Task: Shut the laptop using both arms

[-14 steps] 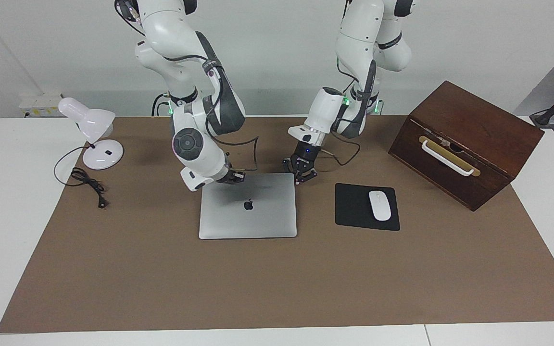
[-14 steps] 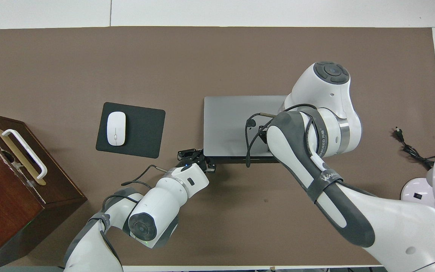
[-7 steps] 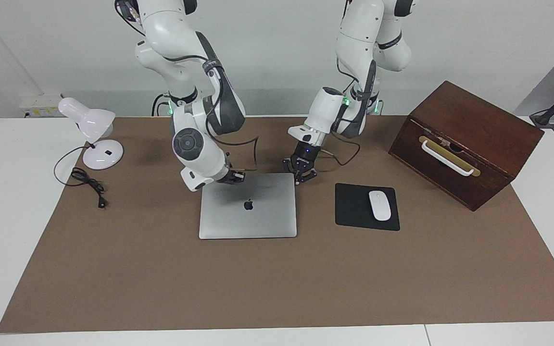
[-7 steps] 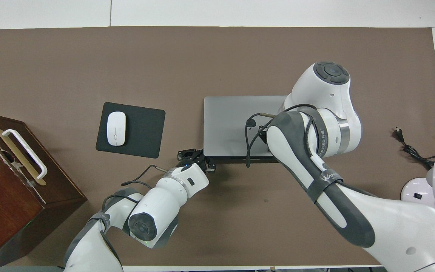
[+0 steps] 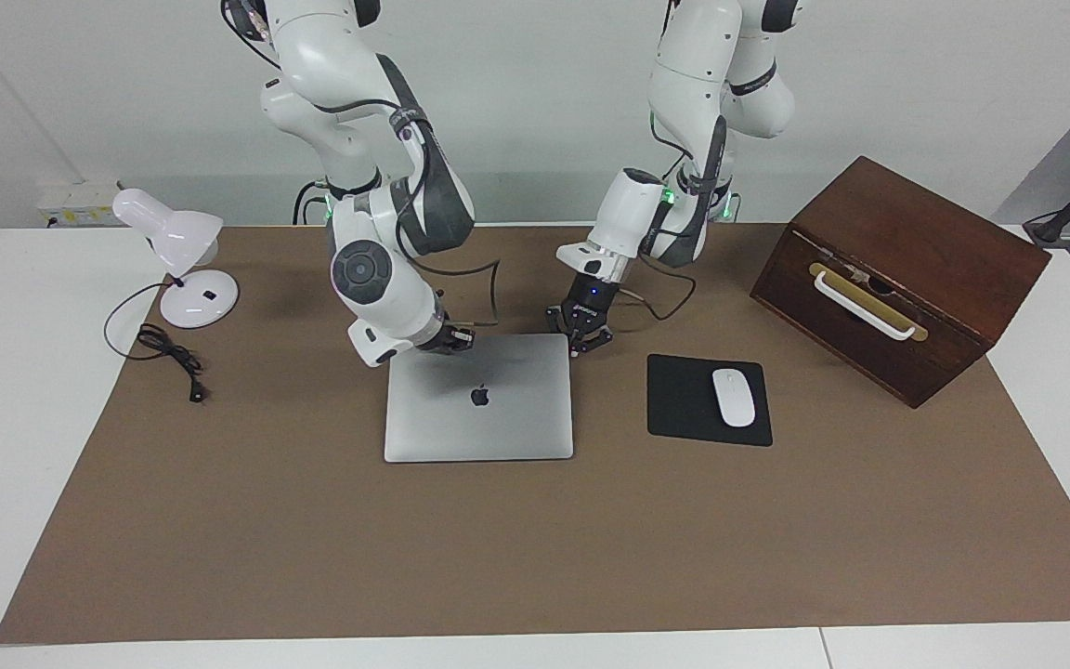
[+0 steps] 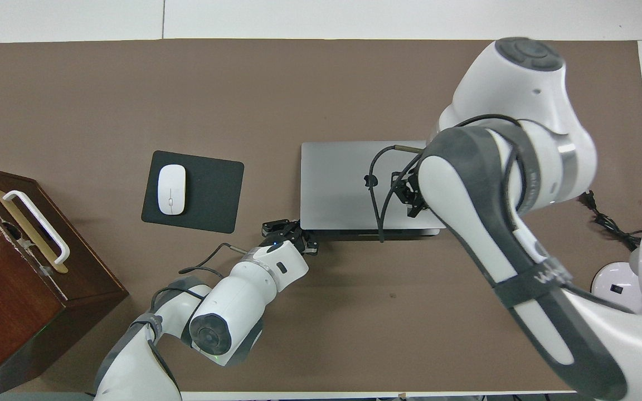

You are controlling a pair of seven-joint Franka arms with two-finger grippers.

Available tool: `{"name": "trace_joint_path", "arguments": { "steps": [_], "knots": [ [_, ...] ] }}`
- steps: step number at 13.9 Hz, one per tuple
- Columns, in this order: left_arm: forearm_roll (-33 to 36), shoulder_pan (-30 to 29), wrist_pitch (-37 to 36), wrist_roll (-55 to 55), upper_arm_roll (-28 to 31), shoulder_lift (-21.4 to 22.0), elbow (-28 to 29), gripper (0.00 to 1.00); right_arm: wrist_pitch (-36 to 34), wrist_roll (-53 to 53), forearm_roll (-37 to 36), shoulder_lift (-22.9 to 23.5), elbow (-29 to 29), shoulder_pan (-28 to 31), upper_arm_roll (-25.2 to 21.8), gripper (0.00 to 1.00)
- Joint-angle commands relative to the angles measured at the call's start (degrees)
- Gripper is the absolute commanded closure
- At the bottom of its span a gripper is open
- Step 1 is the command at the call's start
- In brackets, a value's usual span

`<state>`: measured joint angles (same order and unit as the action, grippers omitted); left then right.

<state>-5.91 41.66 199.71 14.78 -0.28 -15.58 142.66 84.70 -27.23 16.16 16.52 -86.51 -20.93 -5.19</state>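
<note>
The silver-grey laptop (image 5: 479,418) lies on the brown mat with its lid slightly raised and the dark apple logo facing up; in the overhead view the laptop (image 6: 337,184) shows its lid and a dark strip of its base. My left gripper (image 5: 581,340) is shut just off the lid's corner nearest the robots, toward the left arm's end, and the overhead view shows the left gripper (image 6: 290,233) at that same corner. My right gripper (image 5: 453,341) is shut and hangs well above the lid's other corner nearest the robots. From overhead the right gripper (image 6: 410,196) is partly hidden by its own arm.
A black mouse pad (image 5: 684,400) with a white mouse (image 5: 733,397) lies beside the laptop toward the left arm's end. A dark wooden box (image 5: 906,269) with a white handle stands past it. A white desk lamp (image 5: 184,255) and its cable (image 5: 168,351) are at the right arm's end.
The right arm has risen, its elbow looming larger from overhead, and its gripper has lifted higher above the lid. The left arm and the laptop have not moved.
</note>
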Motion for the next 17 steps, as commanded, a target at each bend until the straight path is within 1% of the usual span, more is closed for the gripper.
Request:
{"name": "trace_joint_path", "arguments": {
  "steps": [1, 2, 4, 6, 8, 10, 12, 14, 15, 17],
  "knots": [
    [-0.2, -1.0, 0.0, 1.7, 0.1, -3.1, 0.2, 1.00, -8.9, 2.2, -4.6, -1.9, 10.1, 4.7, 0.0, 1.00],
    [-0.2, -1.0, -0.2, 1.8, 0.1, -2.8, 0.2, 1.00, -10.2, 5.5, -6.9, -3.2, 11.8, 6.6, 0.0, 1.00],
    [-0.2, -1.0, -1.3, 1.8, 0.1, -2.4, 0.3, 1.00, -10.6, 12.9, -8.8, -6.1, 12.9, 11.5, -0.3, 1.00],
    [-0.2, -1.1, -1.4, 1.9, 0.0, -2.0, 0.3, 1.00, -10.7, 19.4, -12.0, -7.6, 15.6, 16.4, -0.3, 1.00],
    [-0.2, -1.3, -3.3, 2.0, 0.0, -1.0, 0.4, 1.00, -10.8, 24.5, -14.0, -8.2, 15.8, 20.6, -0.3, 1.00],
    [-0.2, -2.2, -8.3, 1.9, 0.0, 1.5, 0.4, 1.00, -8.3, 28.8, -14.2, -8.2, 15.9, 24.5, -0.3, 1.00],
    [-0.2, -2.5, -15.3, 1.7, 0.0, 5.3, 0.3, 1.00, -1.7, 31.3, -13.9, -7.9, 15.0, 27.7, -0.1, 1.00],
    [-0.2, -2.6, -19.9, 1.7, 0.0, 7.9, 0.3, 1.00, 2.6, 32.5, -14.5, -6.9, 12.5, 28.2, -0.3, 1.00],
    [-0.2, -2.6, -22.0, 1.7, 0.0, 8.9, 0.3, 1.00, 4.1, 32.5, -15.3, -7.3, 10.8, 28.2, -0.2, 1.00],
    [-0.2, -3.4, -28.5, 1.7, 0.1, 12.0, 0.3, 1.00, 4.0, 32.9, -15.5, -7.6, 10.2, 28.1, 0.3, 1.00]
  ]
}}
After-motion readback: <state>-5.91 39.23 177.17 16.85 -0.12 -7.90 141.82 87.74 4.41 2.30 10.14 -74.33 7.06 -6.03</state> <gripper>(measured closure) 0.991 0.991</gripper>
